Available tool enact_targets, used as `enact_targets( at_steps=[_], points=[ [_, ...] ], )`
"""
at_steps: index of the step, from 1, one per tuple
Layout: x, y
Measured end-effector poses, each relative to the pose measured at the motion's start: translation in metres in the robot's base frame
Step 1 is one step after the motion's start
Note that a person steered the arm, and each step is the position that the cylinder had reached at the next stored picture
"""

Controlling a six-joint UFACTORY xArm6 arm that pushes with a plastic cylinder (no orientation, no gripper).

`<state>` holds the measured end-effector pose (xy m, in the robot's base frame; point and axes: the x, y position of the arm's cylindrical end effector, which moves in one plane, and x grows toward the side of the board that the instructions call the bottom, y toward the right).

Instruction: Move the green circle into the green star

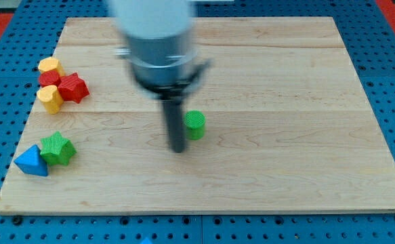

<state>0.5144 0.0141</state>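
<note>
Lowest in the view, near the pale wooden board's bottom-left corner: blue triangular block, touching the green star-shaped block at its right. Rod end, called my tip: bare dark rod, no jaws or fingers to open or close, resting on the board just left of the green circular block, apparently touching its lower-left side. Green circle: near board centre, well apart from the green star. Upper left: two yellow blocks and two red blocks, clustered.
</note>
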Motion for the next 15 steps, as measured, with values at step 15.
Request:
enact_targets(
  at_steps=[15],
  points=[
    [0.0,-0.022]
  ],
)
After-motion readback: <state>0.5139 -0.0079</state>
